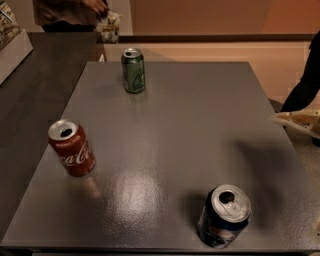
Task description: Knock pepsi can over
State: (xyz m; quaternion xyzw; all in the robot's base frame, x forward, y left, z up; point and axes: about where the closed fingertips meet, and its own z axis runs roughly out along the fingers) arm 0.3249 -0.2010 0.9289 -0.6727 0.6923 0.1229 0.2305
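Note:
The pepsi can (224, 216) is dark blue with a silver opened top. It stands upright near the front right corner of the grey table (190, 130). My gripper (299, 121), pale and cream-coloured, is at the right edge of the view, just past the table's right side. It hangs well behind and to the right of the pepsi can, and does not touch it.
A red Coca-Cola can (71, 148) stands upright at the left. A green can (134, 70) stands upright at the back. A dark counter (35, 85) adjoins the table's left side. A person (70, 11) holding a packet (109, 25) stands behind it.

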